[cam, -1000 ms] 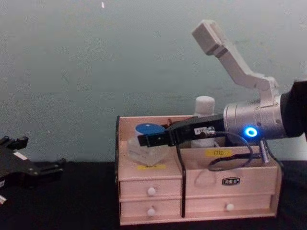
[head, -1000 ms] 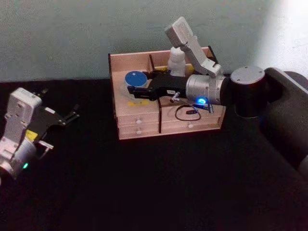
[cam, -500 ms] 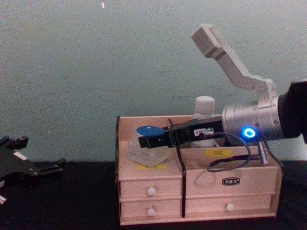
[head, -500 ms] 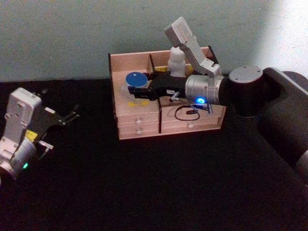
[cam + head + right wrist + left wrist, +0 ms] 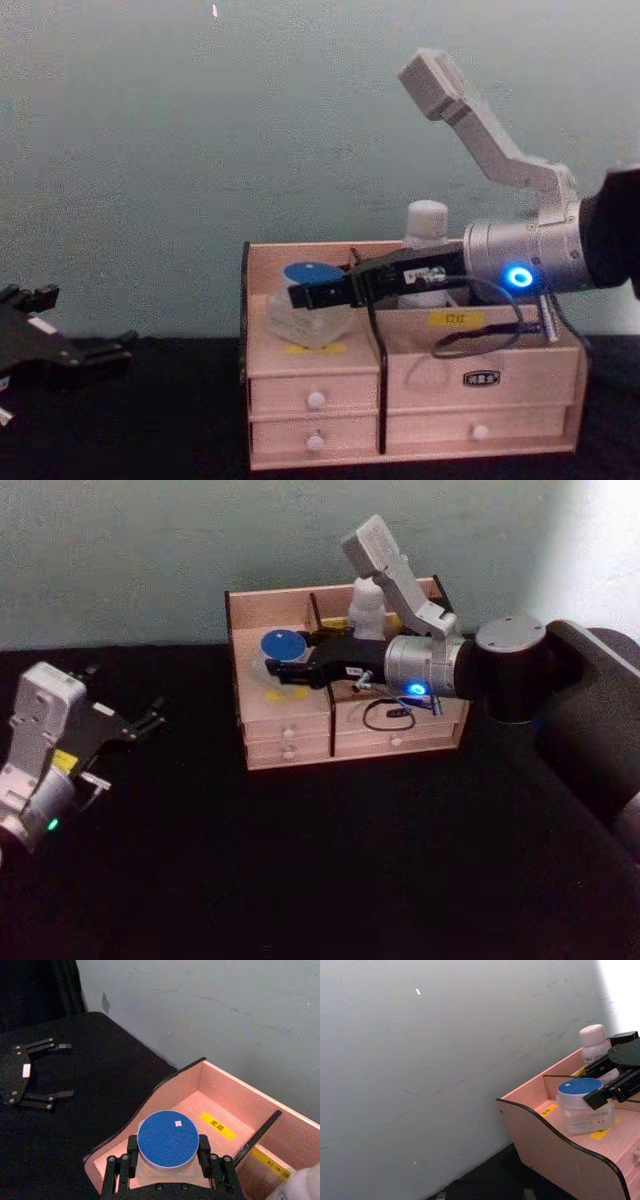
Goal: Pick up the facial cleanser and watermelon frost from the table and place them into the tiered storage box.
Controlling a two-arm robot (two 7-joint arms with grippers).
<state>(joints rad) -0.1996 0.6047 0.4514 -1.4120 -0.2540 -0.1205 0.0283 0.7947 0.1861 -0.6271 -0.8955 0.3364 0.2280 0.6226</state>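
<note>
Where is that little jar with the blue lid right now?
The watermelon frost sits in the left compartment of the tiered storage box, between the right gripper's fingers; the facial cleanser stands behind, to its right.

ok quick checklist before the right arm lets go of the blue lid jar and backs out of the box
1. Jar inside a compartment: ok. The watermelon frost sits in the left upper compartment of the tiered storage box.
2. Jar resting on the compartment floor: ok, its base meets the wood by the yellow label in the left wrist view.
3. Jar upright: ok, lid level.
4. Right gripper released: not ok, its fingers are around the jar.
5. Facial cleanser clear of the retreat path: cannot tell; it stands upright in a rear compartment close behind the arm.
6. Left gripper out of the way: ok, over the table well left of the box.
</note>
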